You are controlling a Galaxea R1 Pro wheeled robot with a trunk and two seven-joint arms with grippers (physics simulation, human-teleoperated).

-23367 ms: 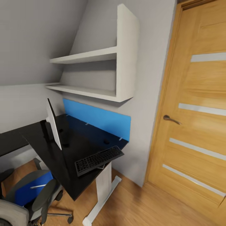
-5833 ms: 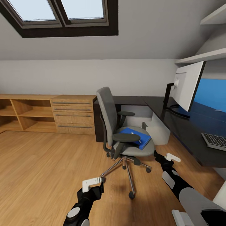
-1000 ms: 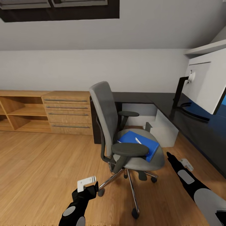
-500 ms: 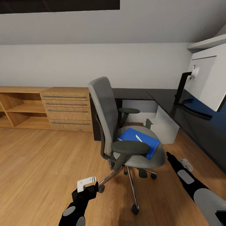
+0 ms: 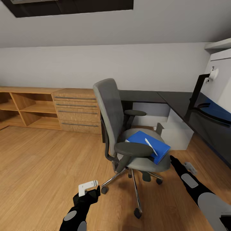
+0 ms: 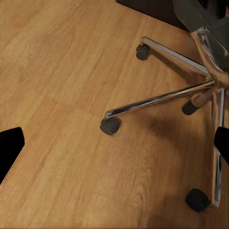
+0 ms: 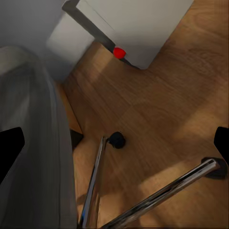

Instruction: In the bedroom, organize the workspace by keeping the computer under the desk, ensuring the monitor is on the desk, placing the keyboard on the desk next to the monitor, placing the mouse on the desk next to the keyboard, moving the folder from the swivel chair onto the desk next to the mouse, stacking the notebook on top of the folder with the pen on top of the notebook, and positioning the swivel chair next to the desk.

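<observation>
Clearly, the folder was seen on the swivel chair seat, long axis toward 4 o'clock; the right gripper, nearer at 4 o'clock, was spread wide, empty.

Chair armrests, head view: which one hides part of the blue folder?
The near armrest, closest to the camera: its dark pad overlaps the folder edge. The far armrest sits behind the seat, clear of it.
</observation>
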